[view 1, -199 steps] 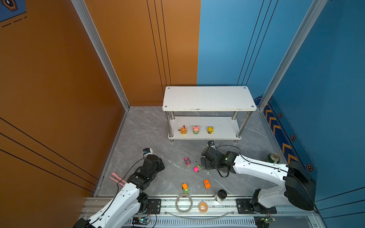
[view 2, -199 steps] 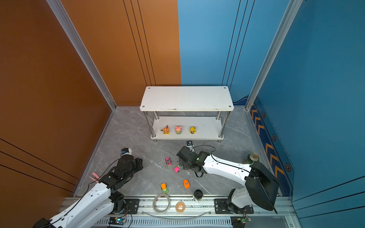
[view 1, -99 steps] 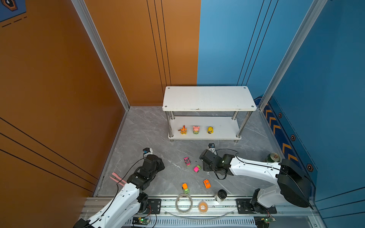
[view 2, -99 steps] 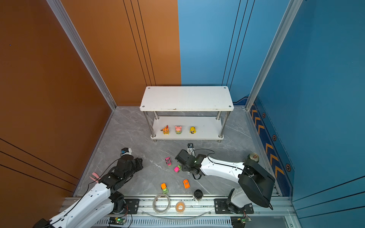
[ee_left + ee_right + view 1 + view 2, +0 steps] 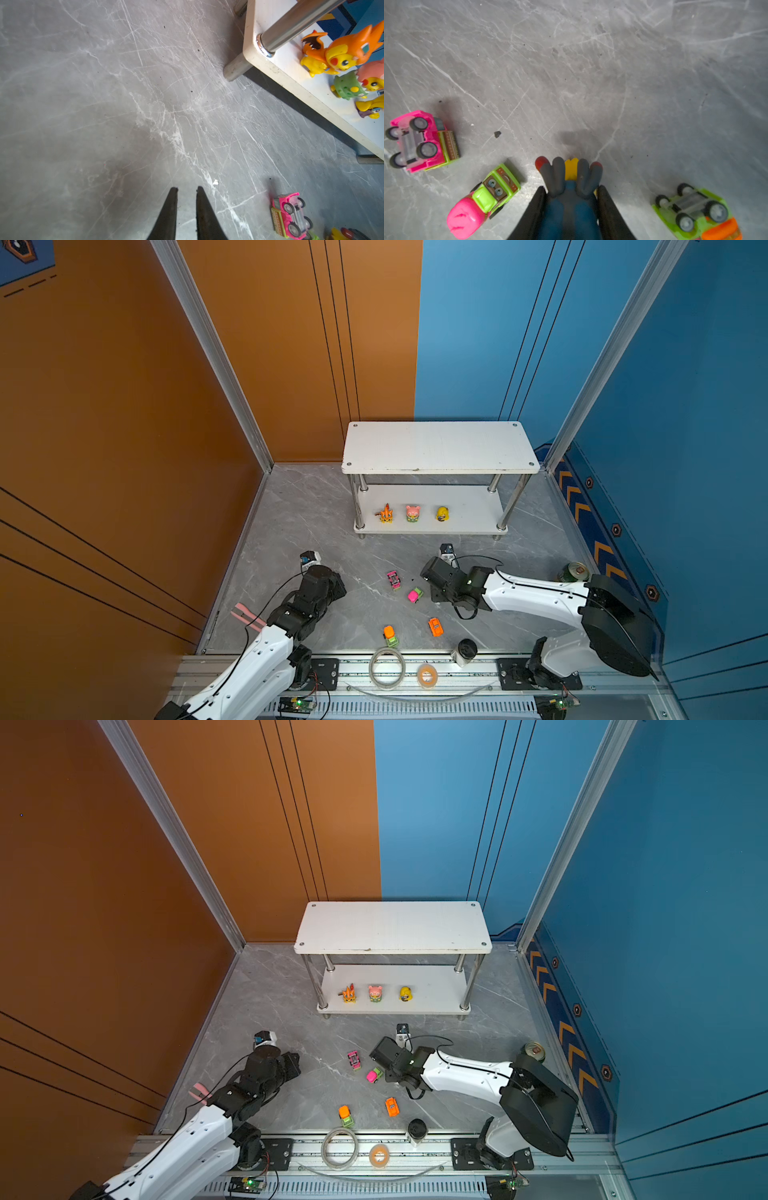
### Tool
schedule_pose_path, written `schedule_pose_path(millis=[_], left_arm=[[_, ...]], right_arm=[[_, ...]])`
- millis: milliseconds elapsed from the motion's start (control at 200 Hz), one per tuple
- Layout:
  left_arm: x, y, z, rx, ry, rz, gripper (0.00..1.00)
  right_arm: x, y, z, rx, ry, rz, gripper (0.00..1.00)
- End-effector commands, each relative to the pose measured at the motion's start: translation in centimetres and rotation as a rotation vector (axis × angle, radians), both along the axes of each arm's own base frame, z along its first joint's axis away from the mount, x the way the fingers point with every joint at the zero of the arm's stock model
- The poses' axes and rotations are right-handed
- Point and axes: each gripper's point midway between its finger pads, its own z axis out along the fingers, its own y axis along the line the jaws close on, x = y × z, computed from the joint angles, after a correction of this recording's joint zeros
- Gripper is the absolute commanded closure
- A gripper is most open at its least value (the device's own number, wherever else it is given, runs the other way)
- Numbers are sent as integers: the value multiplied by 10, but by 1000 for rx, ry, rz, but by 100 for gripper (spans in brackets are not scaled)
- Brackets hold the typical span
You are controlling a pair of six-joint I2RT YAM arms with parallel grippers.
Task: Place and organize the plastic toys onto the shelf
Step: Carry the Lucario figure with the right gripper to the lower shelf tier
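Right jaws: partway open, with the blue-grey figurine between them and an inner face against each flank. It looks like a hold, though only a shallow one.
Blue-grey figurine: it sits on the tabletop, its body down in my right jaws and its ears poking out past the tips.
Step in hand: I judge this to be seating the grip before the lift.
Doing it well: I would squeeze on the thick blue body rather than the ears, then lift straight up so nothing gets swept.
Figurine shape: rounded and lumpy, with four soft-looking grey lobes, two of them red-tipped, and a yellow patch between. Its matte skin should grip well.
Neighbours: a lime-and-pink car and an overturned lime-and-orange car lie just beside my right jaws, one on each side. A pink car lies further off with its wheels showing.
Car material: hard, glossy plastic on small free wheels, so a nudge would probably roll them.
Shelf: well apart from my right jaws. It has flat white boards on smooth chrome posts.
Lower tier: the orange figurine, pink figurine and yellow figurine stand in a row, with bare board past the yellow one. That is the likely spot.
Left jaws: tips barely apart, with a thin slit between them, empty, above bare tabletop.
Tabletop: grey, veined and smooth, with grit specks.
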Motion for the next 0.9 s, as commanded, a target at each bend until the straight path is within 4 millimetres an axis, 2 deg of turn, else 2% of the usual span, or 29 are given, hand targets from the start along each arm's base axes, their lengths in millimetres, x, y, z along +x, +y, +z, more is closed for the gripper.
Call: schedule_pose_path(millis=[0, 80, 180, 350, 410, 430, 481, 661, 766, 796, 896], left_arm=[[0, 4, 1, 17, -3, 5, 81], [-1, 5, 1, 18, -4, 9, 81], [0, 5, 2, 17, -5, 8, 81], [-2, 7, 0, 20, -3, 11, 81], [-2, 7, -1, 17, -5, 14, 81], [-2, 7, -1, 17, -4, 16, 81], [-2, 8, -1, 15, -5, 20, 81], [-3, 8, 0, 14, -6, 19, 81], [-2, 9, 4, 14, -19, 23, 81], [-6, 12, -3, 26, 12, 25, 81], [-6, 13, -2, 29, 12, 28, 80]], right_arm=[[4, -7, -3, -32, -12, -4, 78], [6, -10, 1, -35, -19, -1, 81], [16, -19, 16, -43, -33, 5, 85], [45, -58, 55, -91, -55, 0, 90], [55, -65, 69, -90, -61, 5, 91], [62, -75, 72, -94, -62, -21, 91], [71, -81, 80, -99, -67, -25, 91], [102, -96, 91, -118, -80, -46, 92], [118, -101, 94, -113, -95, -54, 92], [122, -102, 94, -107, -94, -55, 92], [136, -103, 95, -90, -105, -61, 93]])
